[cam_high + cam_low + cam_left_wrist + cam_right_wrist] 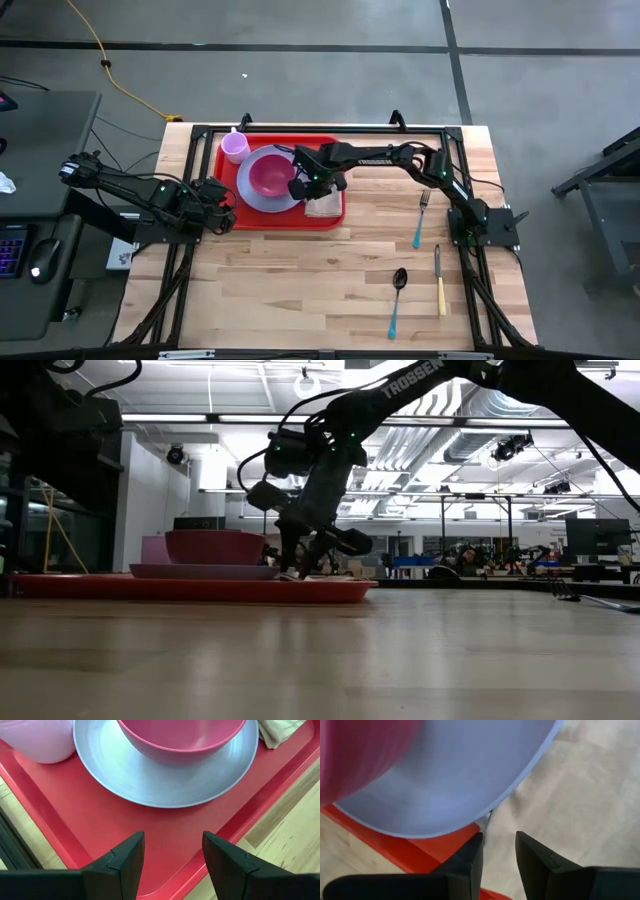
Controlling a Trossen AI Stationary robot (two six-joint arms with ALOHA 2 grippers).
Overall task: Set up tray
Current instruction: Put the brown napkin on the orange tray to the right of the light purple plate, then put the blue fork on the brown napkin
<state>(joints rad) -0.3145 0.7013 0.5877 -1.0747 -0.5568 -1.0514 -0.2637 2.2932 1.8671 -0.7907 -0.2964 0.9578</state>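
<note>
From above, the red tray sits at the back left of the table, carrying a lavender plate, a pink bowl, a pink cup and a beige napkin. A fork, spoon and knife lie off to the right. The right end effector is over the plate's edge by the napkin.

Low down, it's right on the tray.

Left wrist: left end effector is open, holding nothing, over the tray's edge.

Right wrist: fingers slightly apart, nothing gripped, right at the plate rim and napkin.

even bright overhead light; right wrist view blurred up close
</note>
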